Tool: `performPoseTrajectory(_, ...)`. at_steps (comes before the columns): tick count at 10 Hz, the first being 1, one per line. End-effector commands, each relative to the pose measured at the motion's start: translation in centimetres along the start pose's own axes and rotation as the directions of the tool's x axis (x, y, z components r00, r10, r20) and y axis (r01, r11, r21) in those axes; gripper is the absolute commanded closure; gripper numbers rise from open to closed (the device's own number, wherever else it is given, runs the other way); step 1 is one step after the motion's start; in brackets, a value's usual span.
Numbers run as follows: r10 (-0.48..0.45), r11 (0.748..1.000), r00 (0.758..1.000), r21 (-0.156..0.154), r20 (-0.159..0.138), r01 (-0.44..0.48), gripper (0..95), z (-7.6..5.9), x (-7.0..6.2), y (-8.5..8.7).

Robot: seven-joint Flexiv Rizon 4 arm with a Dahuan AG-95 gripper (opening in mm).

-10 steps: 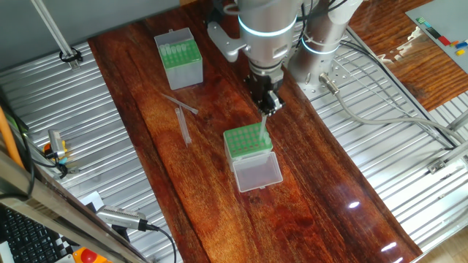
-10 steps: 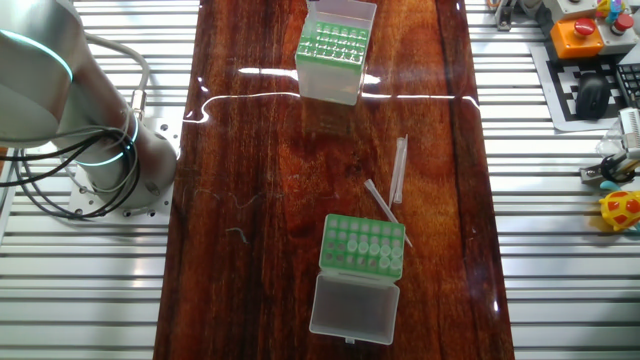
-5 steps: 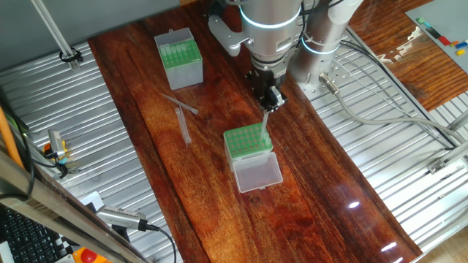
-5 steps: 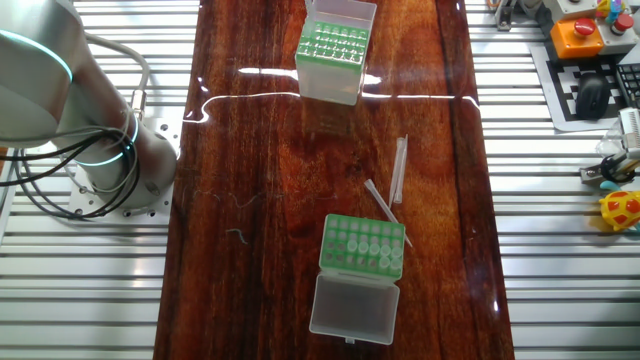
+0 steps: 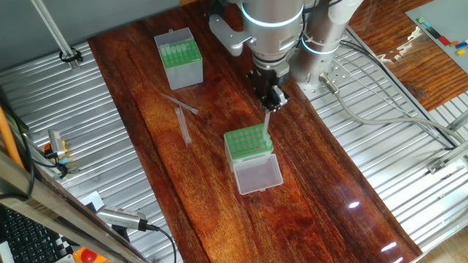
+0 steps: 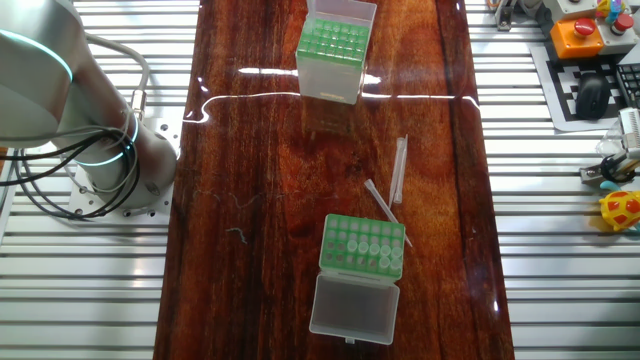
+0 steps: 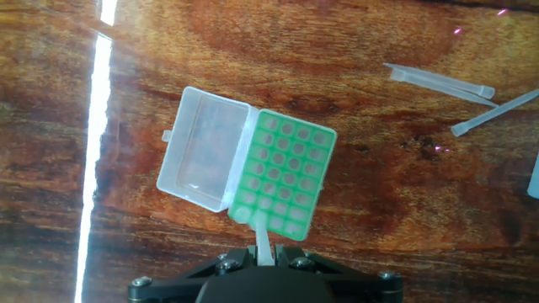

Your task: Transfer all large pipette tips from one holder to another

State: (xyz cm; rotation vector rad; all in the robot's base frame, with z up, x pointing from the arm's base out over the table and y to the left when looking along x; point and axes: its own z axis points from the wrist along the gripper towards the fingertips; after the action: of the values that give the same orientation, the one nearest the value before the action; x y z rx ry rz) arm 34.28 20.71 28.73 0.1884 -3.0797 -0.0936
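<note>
Gripper (image 5: pixel 268 101) clamped on one tip (image 5: pixel 265 121), held upright above the far edge of the rack (image 5: pixel 248 142); in the hand view, tip (image 7: pixel 262 239) pinched between the fingers (image 7: pixel 290 252), narrow end over the rack (image 7: pixel 283 172) edge. Rack lid (image 5: pixel 257 174) folded open, flat on the table (image 5: pixel 146 117). Three loose tips (image 5: pixel 180 106) lying between rack and box (image 5: pixel 179 58). Box at the far end, well apart from the rack.
</note>
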Motion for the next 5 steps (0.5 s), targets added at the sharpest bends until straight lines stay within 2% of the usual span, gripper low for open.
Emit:
performPoseTrajectory(1, -0.015, 1.000, 1.000, 0.007, 0.000, 0.015, 95.0, 0.0, 0.0, 0.1)
performPoseTrajectory(5, -0.092, 0.996, 0.996, 0.023, -0.002, 0.092, 95.0, -0.6, -1.0, 0.6)
